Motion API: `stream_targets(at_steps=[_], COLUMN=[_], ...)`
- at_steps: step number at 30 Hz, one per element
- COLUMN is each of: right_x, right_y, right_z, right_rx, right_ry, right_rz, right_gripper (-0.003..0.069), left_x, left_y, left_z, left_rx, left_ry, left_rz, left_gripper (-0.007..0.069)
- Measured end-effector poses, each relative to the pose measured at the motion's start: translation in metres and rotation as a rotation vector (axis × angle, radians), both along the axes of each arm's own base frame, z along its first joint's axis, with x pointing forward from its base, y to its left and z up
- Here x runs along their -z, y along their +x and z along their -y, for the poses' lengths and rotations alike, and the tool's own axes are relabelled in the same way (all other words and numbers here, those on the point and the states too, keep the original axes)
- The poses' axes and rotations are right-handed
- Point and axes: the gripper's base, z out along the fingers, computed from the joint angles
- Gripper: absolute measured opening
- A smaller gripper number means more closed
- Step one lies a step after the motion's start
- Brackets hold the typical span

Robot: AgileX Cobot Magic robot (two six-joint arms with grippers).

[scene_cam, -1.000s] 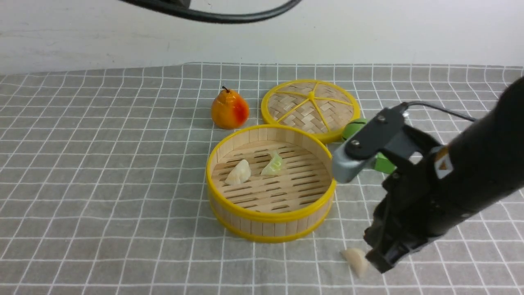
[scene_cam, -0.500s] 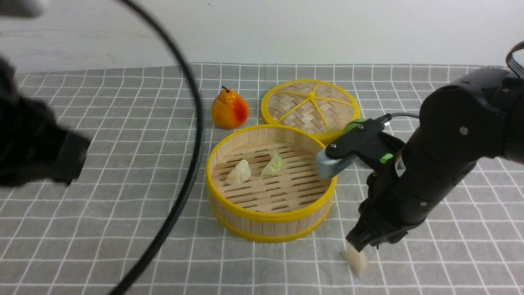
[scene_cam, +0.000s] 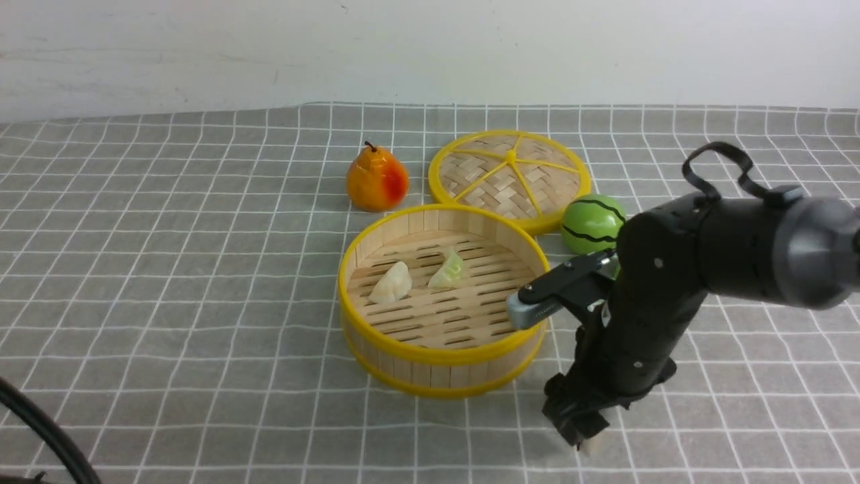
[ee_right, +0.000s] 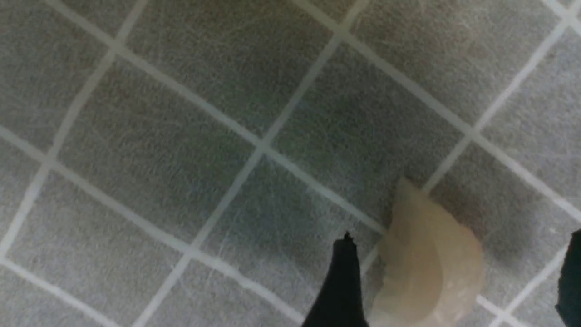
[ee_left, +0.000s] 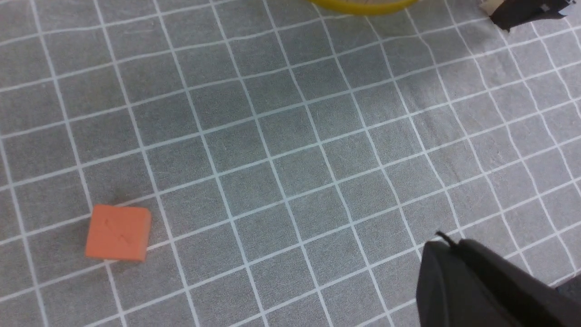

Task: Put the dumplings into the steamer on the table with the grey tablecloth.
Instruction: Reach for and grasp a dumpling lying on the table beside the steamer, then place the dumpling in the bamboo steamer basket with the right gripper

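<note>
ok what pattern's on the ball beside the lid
The ball is green with dark stripes, like a watermelon; best seen in the front view.

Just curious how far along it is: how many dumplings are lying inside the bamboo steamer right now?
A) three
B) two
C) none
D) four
B: only a cream-white dumpling and a pale green dumpling lie on the slatted floor of the steamer.

Bright, even light; soft shadows (dumpling [ee_right: 426, 259] slightly blurred in right wrist view).
</note>
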Motion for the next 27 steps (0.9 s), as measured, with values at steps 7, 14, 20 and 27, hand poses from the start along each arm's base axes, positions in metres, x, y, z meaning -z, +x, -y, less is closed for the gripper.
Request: stream_targets(at_steps=[7,14,20,27], right_x=[0.006,-0.013,-0.083,-0.104], right_y=[0.003,0.002,0.009,0.037], right_z=[-0.001,-0.002,-0.024,-0.068], right_rx=[0.009,0.004,-0.041,-0.023], right_ry=[0.001,-0.011,0.065,0.199], right_rz=[0.001,-0.032,0.095,0.205], right_gripper=[0.0267,0.0202,0.0202,0.0202], left_x=[0.000,0.000,-0.001,-0.002], left_y=[0.000,0.000,0.001,0.002], left_z=[0.000,0.001,0.001,0.001], left_rx=[0.000,0.000,-0.001,-0.003], left_ry=[-0.007,-0.008,-0.012,-0.022], left_rz=[0.006,0.007,0.016,0.035], left_gripper=[0.0017,0.0019,0.0019,0.0022])
